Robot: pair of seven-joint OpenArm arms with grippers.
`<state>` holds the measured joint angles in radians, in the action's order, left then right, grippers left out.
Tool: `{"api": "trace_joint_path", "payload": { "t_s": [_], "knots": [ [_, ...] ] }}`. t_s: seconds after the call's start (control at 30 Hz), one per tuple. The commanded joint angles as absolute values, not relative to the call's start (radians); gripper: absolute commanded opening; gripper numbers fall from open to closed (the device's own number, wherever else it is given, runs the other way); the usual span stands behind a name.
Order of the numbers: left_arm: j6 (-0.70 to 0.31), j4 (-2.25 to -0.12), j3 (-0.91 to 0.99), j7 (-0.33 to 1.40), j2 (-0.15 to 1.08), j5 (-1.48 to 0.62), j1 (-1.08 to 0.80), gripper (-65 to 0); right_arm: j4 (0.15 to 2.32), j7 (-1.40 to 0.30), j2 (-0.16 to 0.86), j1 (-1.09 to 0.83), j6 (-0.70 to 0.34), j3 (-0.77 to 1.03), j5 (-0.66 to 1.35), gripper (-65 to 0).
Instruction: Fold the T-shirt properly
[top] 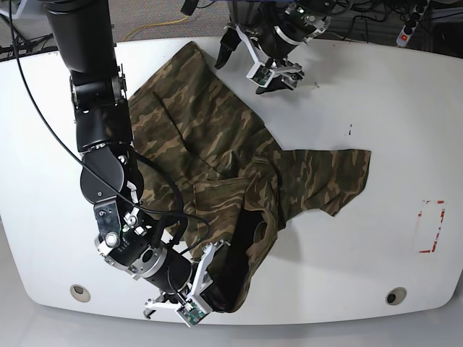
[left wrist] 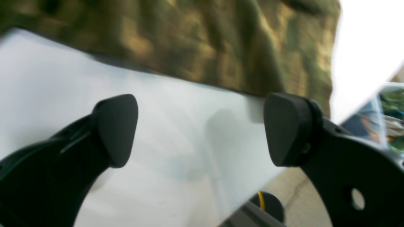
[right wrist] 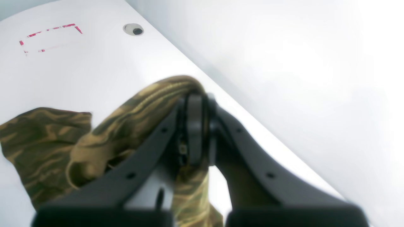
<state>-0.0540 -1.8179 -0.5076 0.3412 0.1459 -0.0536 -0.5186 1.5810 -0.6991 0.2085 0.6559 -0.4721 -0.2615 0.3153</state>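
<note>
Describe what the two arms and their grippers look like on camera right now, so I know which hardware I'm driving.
Both arms are black with rounded, segmented joint housings and loose black cables looped alongside. The right gripper has flat black finger plates with small bolt holes. The left gripper has black fingers ending in rounded, matte wedge pads. In the base view, each wrist shows white brackets and a small green circuit board.

Before you, a white worktop [top: 347, 87], a red dashed rectangle [top: 432, 226] marked near its right edge, round holes [top: 395, 296] by its front corners, a power strip [top: 410, 29] and tangled cables [top: 365, 14] beyond its far edge.
</note>
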Motion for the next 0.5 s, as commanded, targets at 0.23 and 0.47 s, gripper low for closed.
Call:
{"api": "trace_joint_path", "payload": {
  "t_s": [0.23, 0.47],
  "knots": [
    [-0.054, -1.741, -0.504, 0.315, 0.120, -0.208, -0.427, -5.0, 1.596, -0.667, 0.214, 0.674, -0.469, -0.251, 0.323, -65.0],
    [-0.053, -1.653, -0.513, 0.315, 0.163, -0.375, -0.332, -5.1, 1.596, -0.667, 0.214, 0.673, -0.469, -0.248, 0.323, -65.0]
  ]
}}
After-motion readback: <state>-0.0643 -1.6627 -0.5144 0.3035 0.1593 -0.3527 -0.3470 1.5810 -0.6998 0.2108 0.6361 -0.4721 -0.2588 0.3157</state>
